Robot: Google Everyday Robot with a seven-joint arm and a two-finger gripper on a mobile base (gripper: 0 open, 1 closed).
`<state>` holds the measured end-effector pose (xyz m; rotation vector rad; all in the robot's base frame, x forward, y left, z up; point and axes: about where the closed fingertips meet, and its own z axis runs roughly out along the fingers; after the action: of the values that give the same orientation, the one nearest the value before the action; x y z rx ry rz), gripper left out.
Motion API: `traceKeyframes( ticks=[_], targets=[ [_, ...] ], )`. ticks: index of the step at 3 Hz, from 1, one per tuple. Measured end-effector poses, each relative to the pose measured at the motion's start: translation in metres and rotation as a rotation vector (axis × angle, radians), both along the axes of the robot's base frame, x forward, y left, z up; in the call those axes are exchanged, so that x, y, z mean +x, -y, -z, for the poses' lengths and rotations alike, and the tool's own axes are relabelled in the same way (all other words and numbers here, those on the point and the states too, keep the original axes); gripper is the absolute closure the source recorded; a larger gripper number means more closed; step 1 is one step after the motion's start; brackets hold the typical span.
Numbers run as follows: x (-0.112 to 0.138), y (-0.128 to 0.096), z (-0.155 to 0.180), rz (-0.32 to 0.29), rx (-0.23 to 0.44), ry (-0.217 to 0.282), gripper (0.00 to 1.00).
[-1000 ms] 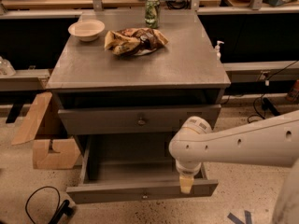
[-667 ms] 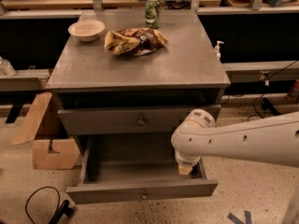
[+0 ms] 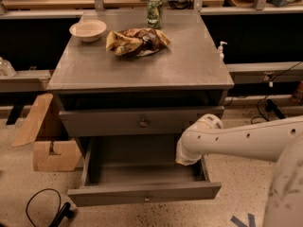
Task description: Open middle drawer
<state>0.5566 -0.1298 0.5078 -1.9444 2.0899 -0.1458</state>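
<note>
1. Grey middle drawer [image 3: 142, 171] is sitting pulled well out toward the near side.
2. The pincer [image 3: 188, 159] is moving over its right edge; we cannot tell its state.
3. We are judging the opening done.

Your cabinet top [image 3: 189, 65] was smooth grey with a dull sheen; middle drawer [image 3: 109, 195] had the same matt grey, front and inside, with a brassy metal knob [image 3: 147, 198]; gripper [image 3: 187, 159], low inside that drawer's right side, looked smooth cream plastic; chip bag [image 3: 137, 41] crinkled and glossy; can [image 3: 154, 12] shiny metal; box [image 3: 66, 157] raw brown cardboard; floor [image 3: 236, 193] speckled, stone-like.
</note>
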Motion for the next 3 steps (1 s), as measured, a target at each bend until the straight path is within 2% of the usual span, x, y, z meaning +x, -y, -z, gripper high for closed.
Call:
traceKeyframes(
  ticks=[1,2,3],
  targets=[
    [0.001,0.002,0.02,-0.027,-0.061,0.005,1.0],
    [0.011,-0.004,0.021,-0.022,-0.088,0.036,1.0],
    [0.007,-0.012,0.044,0.002,-0.018,0.0,1.0]
  ],
)
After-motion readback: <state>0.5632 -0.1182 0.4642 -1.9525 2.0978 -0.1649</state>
